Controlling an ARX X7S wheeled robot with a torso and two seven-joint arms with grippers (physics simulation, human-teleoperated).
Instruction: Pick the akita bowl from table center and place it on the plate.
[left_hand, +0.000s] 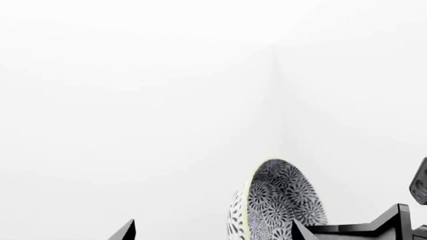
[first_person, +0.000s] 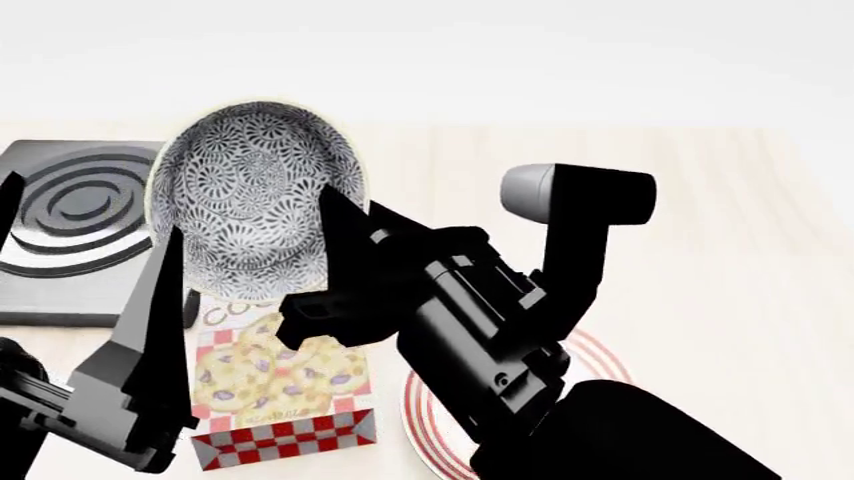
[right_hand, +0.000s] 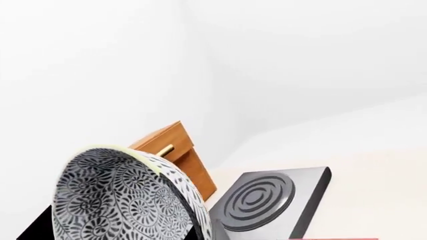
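Bowl (first_person: 254, 200): I see it lifted clear of the table, tipped on edge, inside facing me
Right claw (first_person: 324, 262): closed on the bowl's rim
Left claw (first_person: 144, 330): fingers spread, holding nothing
Plate (first_person: 598, 357): mostly hidden under my right arm
Risk: tilted rim pinch may slip; a blind lowering could clip the cookie box (first_person: 278, 395)

kitchen | stove burner (first_person: 74, 215) | cookie box (first_person: 280, 385) | wooden cabinet (right_hand: 177, 152)
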